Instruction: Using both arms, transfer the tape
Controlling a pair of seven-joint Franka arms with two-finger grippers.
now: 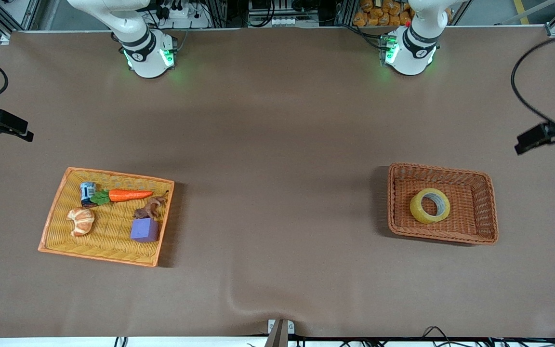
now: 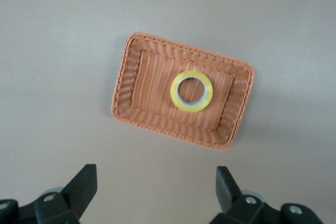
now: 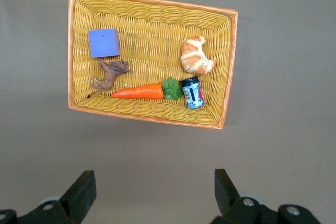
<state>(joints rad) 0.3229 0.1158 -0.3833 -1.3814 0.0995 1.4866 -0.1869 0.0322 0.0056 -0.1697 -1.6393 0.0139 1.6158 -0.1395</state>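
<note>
Brown tabletop [image 1: 277, 135] wide and bare between two baskets, tape [image 1: 430, 206] flat in brown basket [image 1: 487, 202] toward left arm's end, left gripper [image 2: 156, 192] and right gripper [image 3: 155, 195] both high, fingers spread wide, empty; likely snagged on the rim if lowered off-centre.

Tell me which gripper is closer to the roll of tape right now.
Left. The left gripper hangs open high over the brown basket holding the tape; the right gripper hangs open over the yellow basket at the table's right-arm end.
</note>
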